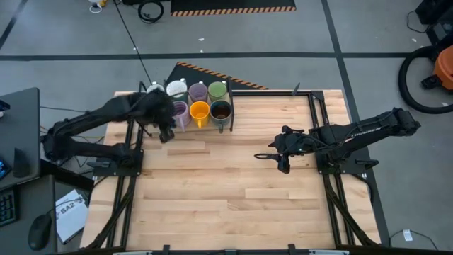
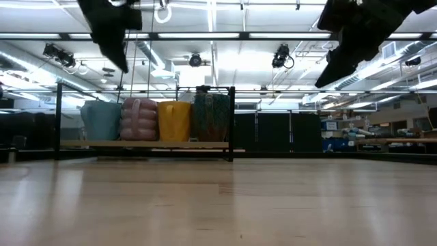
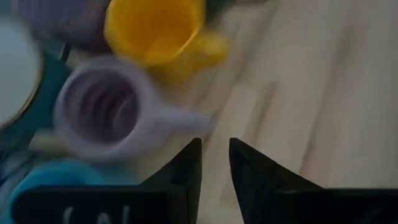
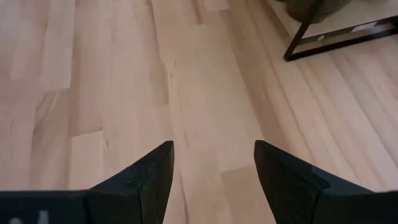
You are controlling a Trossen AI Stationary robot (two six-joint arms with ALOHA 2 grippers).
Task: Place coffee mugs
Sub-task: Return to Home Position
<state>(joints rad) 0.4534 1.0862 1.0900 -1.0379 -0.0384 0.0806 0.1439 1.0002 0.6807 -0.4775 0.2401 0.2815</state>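
Left gripper (image 3: 215,163) hovers by the handle of a lilac ceramic mug (image 3: 106,112), fingers slightly apart, pinching nothing. That mug stands with the small ceramic coffee mugs (image 1: 200,103) clustered at the wooden surface's (image 1: 226,184) far edge. Right gripper (image 4: 213,168) hangs spread and empty over bare wood.

The wooden table (image 1: 212,184) has black metal frames (image 1: 333,191) along its left and right sides. On the grey floor at the far right is an orange vacuum cleaner (image 1: 442,67). At the near left, a computer mouse (image 1: 40,231) lies by a paper (image 1: 71,216). A black desk (image 1: 20,134) stands on the left.
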